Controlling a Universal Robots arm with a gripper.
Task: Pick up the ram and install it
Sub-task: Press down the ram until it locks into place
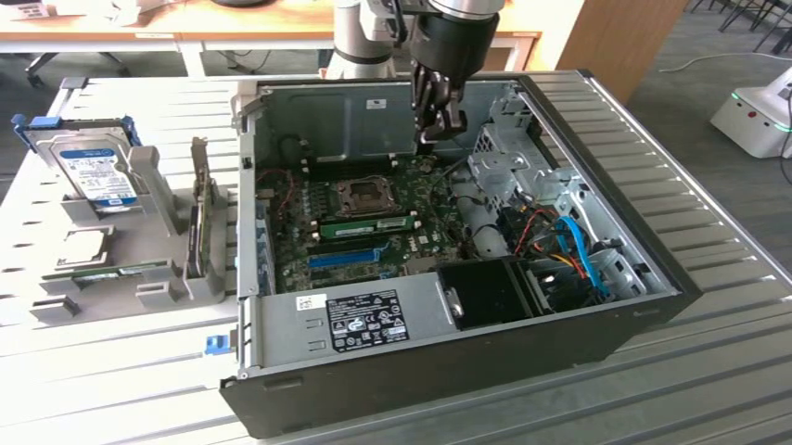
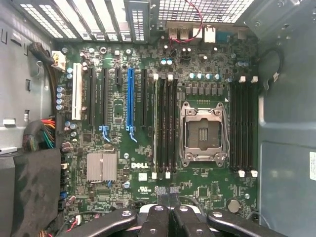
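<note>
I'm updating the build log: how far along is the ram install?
Done, apparently: one ram sits in a slot beside the CPU socket; whether it is latched I cannot tell. In hand: nothing; the gripper hangs above the motherboard, fingers shut and empty. Left: nothing evident beyond confirming that seating.

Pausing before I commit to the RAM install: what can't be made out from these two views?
Green ram stick lying in the grey rack, exterior view: too small, half hidden by the rack's walls; label unreadable.
Black memory slots, wrist view: latch positions too small to judge.
Gripper, wrist view: body cut off by the picture's edge.
Green motherboard, near corner, exterior view: hidden behind the grey power supply.
</note>
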